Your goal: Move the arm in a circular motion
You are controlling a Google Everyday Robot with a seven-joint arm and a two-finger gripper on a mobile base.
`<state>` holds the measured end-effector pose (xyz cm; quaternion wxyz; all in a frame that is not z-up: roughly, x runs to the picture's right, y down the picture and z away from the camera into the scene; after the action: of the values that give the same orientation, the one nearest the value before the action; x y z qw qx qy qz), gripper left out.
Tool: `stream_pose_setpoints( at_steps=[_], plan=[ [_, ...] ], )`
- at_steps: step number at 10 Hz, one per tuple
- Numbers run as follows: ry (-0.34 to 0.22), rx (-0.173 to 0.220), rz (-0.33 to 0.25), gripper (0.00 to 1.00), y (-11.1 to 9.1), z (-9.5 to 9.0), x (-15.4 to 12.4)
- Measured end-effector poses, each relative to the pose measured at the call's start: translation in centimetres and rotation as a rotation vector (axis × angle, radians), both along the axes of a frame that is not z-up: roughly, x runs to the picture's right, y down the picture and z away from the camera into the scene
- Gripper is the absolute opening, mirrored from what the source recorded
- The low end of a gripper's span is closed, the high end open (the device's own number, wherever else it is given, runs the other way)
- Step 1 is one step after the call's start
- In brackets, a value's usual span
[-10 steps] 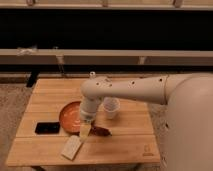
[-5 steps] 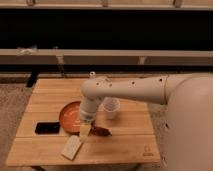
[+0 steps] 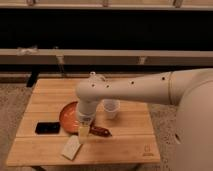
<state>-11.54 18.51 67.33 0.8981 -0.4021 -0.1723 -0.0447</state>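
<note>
The cream-white arm (image 3: pixel 145 89) reaches in from the right across the wooden table (image 3: pixel 45 102). It bends at a rounded joint (image 3: pixel 90 92) and points down. Its pale yellowish tip, the gripper (image 3: pixel 83 134), hangs well above the table's front middle, beside the orange plate (image 3: pixel 67 116) and above the pale rectangular packet (image 3: pixel 71 148). A dark reddish object (image 3: pixel 100 131) lies below the tip.
A white cup (image 3: pixel 111 108) stands upright right of the plate, under the arm. A black phone-like slab (image 3: pixel 47 128) lies at the front left. A dark bench or rail runs behind the table. The robot's large white body fills the right edge.
</note>
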Motion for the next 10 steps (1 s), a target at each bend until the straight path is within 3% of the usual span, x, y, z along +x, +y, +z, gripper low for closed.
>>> stream_pose_setpoints(
  at_steps=[2,4,7,10],
  plan=[
    [0.068,0.038,-0.007,0.8,-1.2,-2.6,3.4],
    [0.146,0.052,0.002,0.8,-2.1,-2.6,7.2],
    [0.239,0.071,0.035,0.8,-4.1,0.8,13.0],
    [0.287,0.103,0.048,0.8,-6.6,3.9,16.3]
  ],
)
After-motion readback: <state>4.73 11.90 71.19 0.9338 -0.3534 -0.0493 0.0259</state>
